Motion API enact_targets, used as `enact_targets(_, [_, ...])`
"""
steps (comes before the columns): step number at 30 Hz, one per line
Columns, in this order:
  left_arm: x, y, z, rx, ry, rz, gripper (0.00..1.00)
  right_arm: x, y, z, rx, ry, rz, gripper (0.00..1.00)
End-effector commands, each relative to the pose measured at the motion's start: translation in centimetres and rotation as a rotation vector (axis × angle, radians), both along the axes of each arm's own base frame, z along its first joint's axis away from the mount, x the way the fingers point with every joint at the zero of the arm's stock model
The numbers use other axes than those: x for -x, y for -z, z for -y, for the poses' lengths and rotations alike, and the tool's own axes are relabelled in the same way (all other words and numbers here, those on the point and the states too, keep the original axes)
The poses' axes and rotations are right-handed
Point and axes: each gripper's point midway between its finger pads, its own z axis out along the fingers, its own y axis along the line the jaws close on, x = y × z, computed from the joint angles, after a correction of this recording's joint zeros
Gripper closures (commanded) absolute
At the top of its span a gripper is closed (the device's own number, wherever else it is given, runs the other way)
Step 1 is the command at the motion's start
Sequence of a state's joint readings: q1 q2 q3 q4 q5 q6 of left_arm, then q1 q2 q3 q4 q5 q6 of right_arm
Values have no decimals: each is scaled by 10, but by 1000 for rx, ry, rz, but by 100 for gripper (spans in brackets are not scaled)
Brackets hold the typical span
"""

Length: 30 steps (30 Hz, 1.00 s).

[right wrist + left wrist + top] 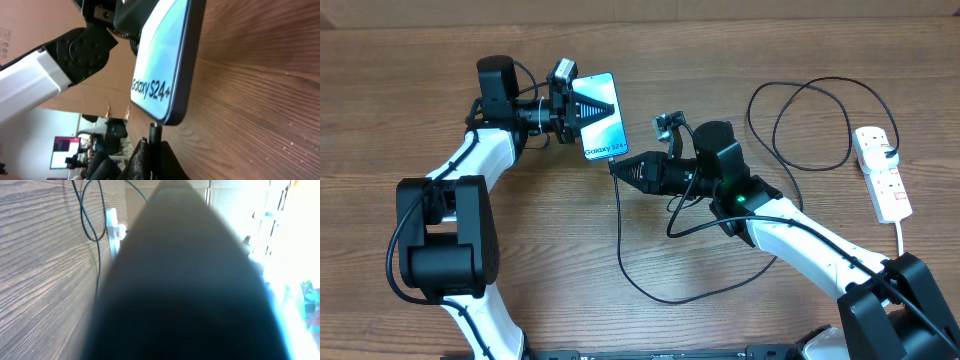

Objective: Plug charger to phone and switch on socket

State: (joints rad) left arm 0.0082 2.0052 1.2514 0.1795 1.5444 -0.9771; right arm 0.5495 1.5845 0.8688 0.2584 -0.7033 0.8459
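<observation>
The phone (603, 125), its cyan screen reading "Galaxy S24+", sits left of centre. My left gripper (610, 104) is shut on the phone's middle, its black fingers lying over the screen. In the left wrist view a dark blur fills most of the frame. My right gripper (618, 166) is shut on the plug tip (155, 131) of the black charger cable (620, 250). The tip touches the phone (165, 60) at its bottom edge, between my right gripper (155, 146) and the phone. How deep it sits I cannot tell. The white socket (882, 172) with red switches lies far right.
The charger cable curls in loops (800, 120) between the right arm and the socket. A white cord (903, 235) runs from the socket toward the front edge. The socket (114, 227) and cable also show in the left wrist view. The wooden table (470, 40) lies under everything.
</observation>
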Motion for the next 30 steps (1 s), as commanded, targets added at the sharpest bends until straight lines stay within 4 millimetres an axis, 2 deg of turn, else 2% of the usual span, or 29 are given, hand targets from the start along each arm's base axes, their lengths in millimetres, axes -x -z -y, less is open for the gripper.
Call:
enact_targets(1, [2, -6, 1, 10, 19, 36, 96, 3, -5, -2, -20, -28, 6, 96])
enact_targets(22, [3, -6, 2, 11, 22, 11, 96, 3, -4, -2, -22, -18, -14, 96])
enact_targets(30, [6, -6, 12, 8, 40, -24, 96, 3, -1, -1, -12, -14, -28, 96])
